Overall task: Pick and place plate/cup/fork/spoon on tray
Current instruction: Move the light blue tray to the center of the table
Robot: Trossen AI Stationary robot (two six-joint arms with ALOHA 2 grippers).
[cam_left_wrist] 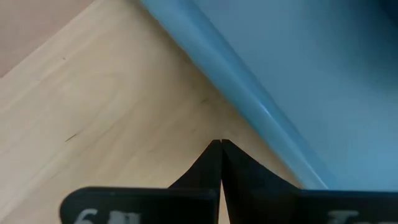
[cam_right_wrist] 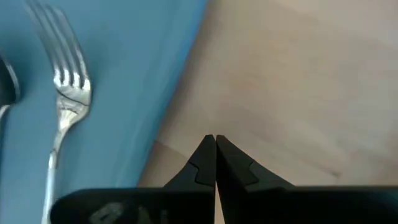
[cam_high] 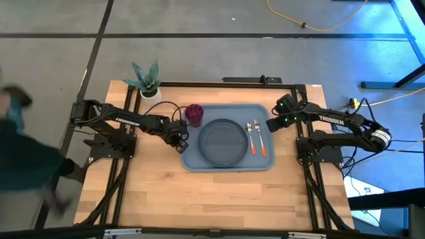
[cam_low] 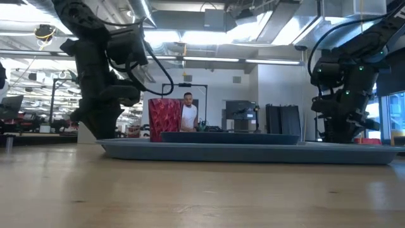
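The plate (cam_high: 221, 142), cup (cam_high: 194, 114), fork (cam_high: 256, 137) and spoon (cam_high: 250, 138) all sit on the tray (cam_high: 199, 162), so the job looks done, and the left gripper (cam_high: 180, 140) and right gripper (cam_high: 271, 124) are closed and empty beside it.

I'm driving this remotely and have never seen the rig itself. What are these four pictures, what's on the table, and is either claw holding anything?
It is a machine with two dark arms at a wooden table, each ending in a two-finger gripper. One picture looks straight down, one looks level across the table top, and two come from cameras on the wrists.

The light-blue tray carries the round plate, the maroon cup at its far left corner, and the spoon and fork side by side, to the right of the plate. A potted plant stands off the tray, at the table's far left corner.

The left gripper sits beside the tray's left edge, the right gripper beside its right edge. Both are shut and hold nothing.
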